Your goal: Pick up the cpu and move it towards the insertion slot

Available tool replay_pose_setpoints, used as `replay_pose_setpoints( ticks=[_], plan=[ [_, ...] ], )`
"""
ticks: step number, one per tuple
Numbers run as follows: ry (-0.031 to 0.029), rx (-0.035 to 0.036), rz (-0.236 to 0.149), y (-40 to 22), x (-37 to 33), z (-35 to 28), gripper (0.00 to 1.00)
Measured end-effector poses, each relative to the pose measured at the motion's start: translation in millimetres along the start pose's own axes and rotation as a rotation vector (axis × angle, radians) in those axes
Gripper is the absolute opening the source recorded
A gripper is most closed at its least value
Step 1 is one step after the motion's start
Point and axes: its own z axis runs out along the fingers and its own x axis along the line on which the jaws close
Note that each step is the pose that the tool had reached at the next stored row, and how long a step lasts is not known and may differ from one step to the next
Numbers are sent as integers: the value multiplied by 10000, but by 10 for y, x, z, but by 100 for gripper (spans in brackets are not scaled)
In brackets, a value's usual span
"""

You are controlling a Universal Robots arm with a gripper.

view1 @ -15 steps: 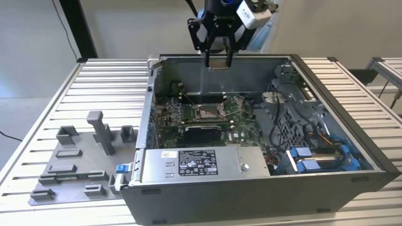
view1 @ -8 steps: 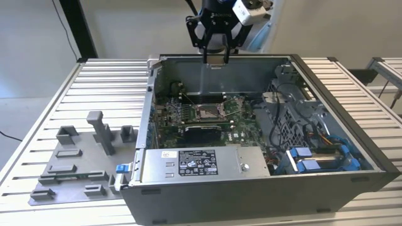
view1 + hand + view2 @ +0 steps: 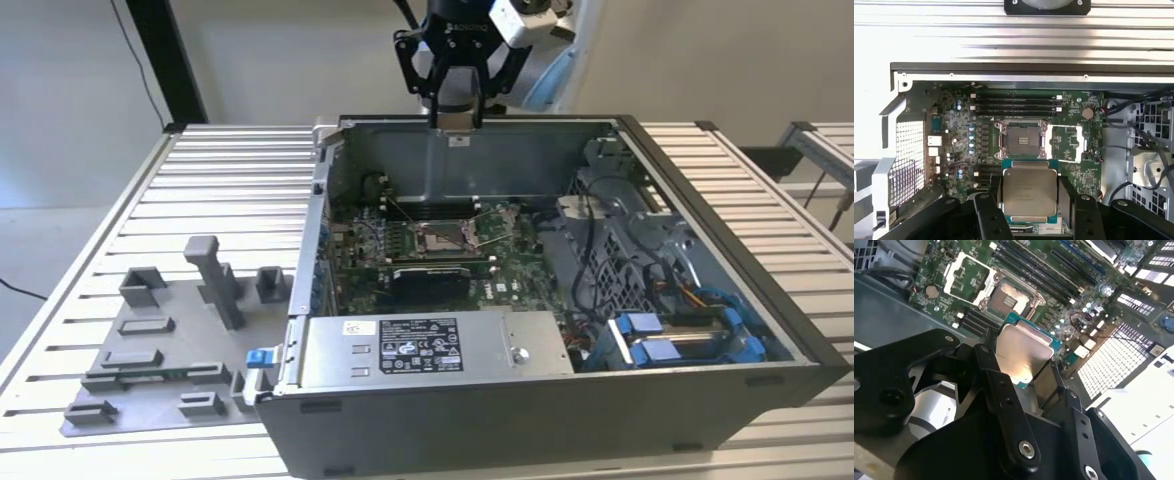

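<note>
My gripper (image 3: 1030, 201) is shut on the cpu (image 3: 1030, 192), a flat square chip with a silver top and green edge, pinched by its two sides between the black fingers (image 3: 1067, 196). In the second wrist view the cpu (image 3: 1021, 352) hangs in the air above the green motherboard. The insertion slot (image 3: 1021, 140) lies open below and slightly ahead of it, with its metal frame lifted; the same slot (image 3: 1006, 297) appears in the second wrist view. In the exterior view the gripper (image 3: 455, 122) hovers over the case's rear wall, well above the slot (image 3: 441, 237).
The open computer case (image 3: 801, 345) sits on a slatted metal table (image 3: 227, 190). Inside it are a power supply (image 3: 427, 345), a black component (image 3: 434, 285), and blue-tagged cables (image 3: 681, 335) at the exterior view's right. A grey fixture plate (image 3: 154, 365) with blocks lies at its left.
</note>
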Motion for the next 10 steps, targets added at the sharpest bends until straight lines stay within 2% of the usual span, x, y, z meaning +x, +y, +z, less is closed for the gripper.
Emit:
replay_pose_setpoints(
  ticks=[3, 10],
  plan=[
    [1, 12, 0, 42, 7, 6, 0],
    [1, 13, -1, 46, 49, 18, 0]
  ],
)
